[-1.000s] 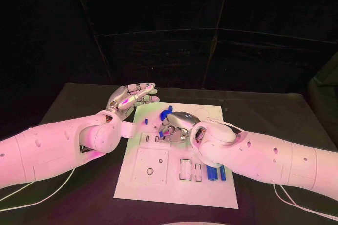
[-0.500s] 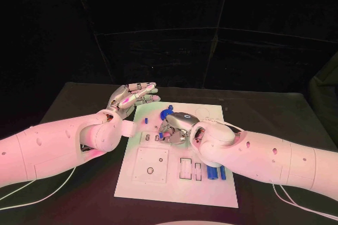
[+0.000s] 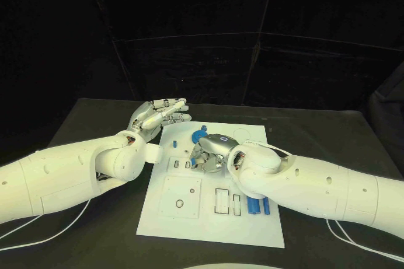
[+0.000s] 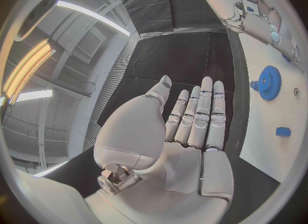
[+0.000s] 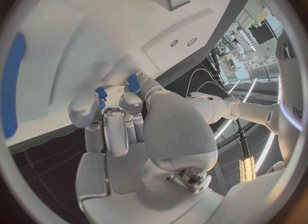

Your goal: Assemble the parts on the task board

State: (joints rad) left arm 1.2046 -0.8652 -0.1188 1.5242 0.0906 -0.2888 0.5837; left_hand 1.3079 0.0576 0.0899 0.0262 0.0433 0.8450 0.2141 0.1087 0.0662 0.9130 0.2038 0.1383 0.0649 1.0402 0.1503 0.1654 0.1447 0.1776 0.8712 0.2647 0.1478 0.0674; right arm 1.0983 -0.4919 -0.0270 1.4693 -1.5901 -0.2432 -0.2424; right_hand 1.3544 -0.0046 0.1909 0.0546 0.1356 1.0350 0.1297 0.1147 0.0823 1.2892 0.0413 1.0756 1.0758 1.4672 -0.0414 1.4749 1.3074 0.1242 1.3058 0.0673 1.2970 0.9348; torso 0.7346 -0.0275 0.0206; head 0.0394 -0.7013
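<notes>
The white task board (image 3: 211,222) lies in the middle of the black table. My right hand (image 3: 211,152) is curled down over the board's upper middle. Its fingertips pinch a small blue part (image 5: 133,82) above the board (image 5: 77,39). My left hand (image 3: 158,114) hovers flat by the board's far left corner, fingers straight and together, holding nothing; it is the left hand (image 4: 192,126) in the wrist view. A blue gear (image 3: 200,133) stands just beyond my right hand, also seen as the gear (image 4: 268,82). A small blue peg (image 3: 174,145) stands left of it.
Two long blue parts (image 3: 259,206) lie side by side in the board's near right area, next to rectangular slots (image 3: 223,200). A square recessed plate with a round hole (image 3: 179,203) is at the near left. Black table surrounds the board.
My right hand's fingers have stayed curled about the same around the small blue part. The left hand has stayed in place.
</notes>
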